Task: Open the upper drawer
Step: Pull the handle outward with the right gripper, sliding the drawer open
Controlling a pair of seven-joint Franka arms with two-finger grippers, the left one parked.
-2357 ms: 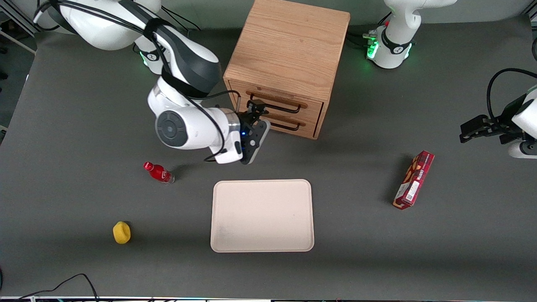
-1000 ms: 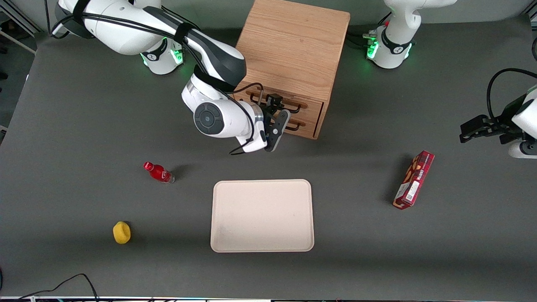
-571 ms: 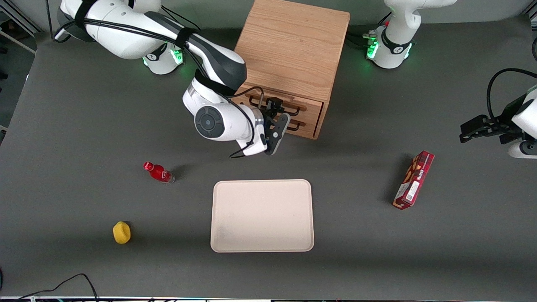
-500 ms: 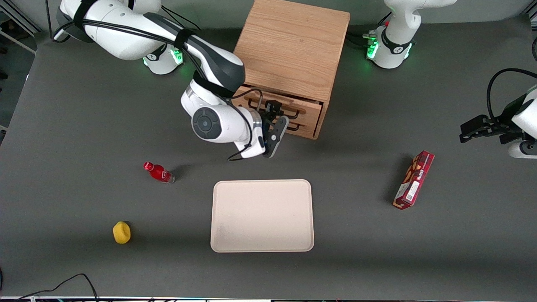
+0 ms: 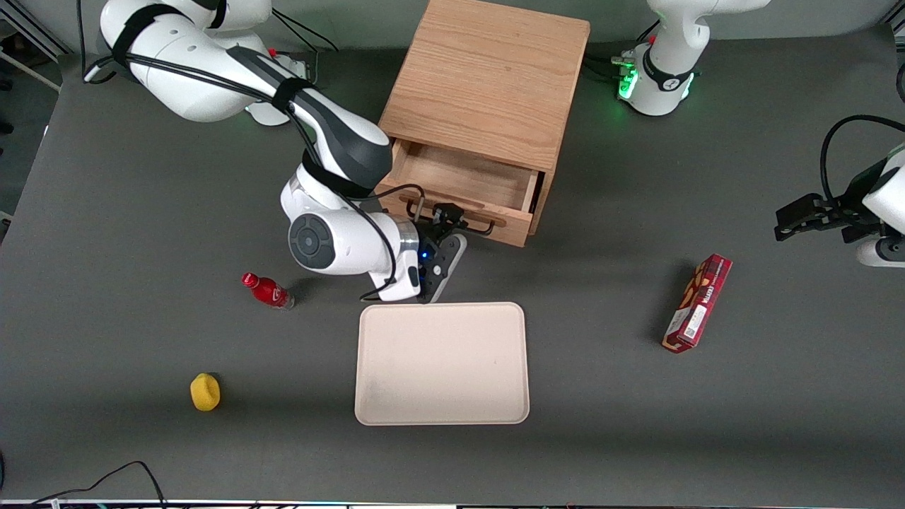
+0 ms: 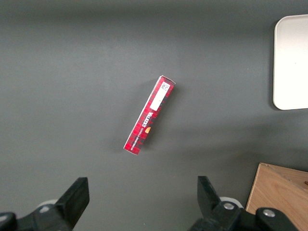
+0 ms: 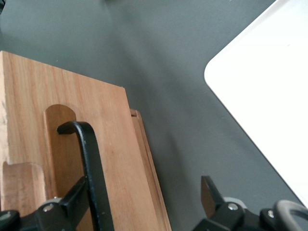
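Working arm masks part of the open upper drawer (image 5: 463, 185); the bottom drawer sits out of sight beneath it.

In the front view the gripper (image 5: 447, 225) and wrist cover one end of the drawer's front panel and part of the black wire handle (image 5: 472, 227), so the grip on the handle cannot be made out there. In the right wrist view the handle (image 7: 91, 168) runs off the edge with the gripper's fingertips in view, and the cream tray (image 7: 269, 96) shows only a corner. The left wrist view catches just a corner of the cabinet (image 6: 281, 190), and the print on the red box (image 6: 149, 115) reads Walkers.
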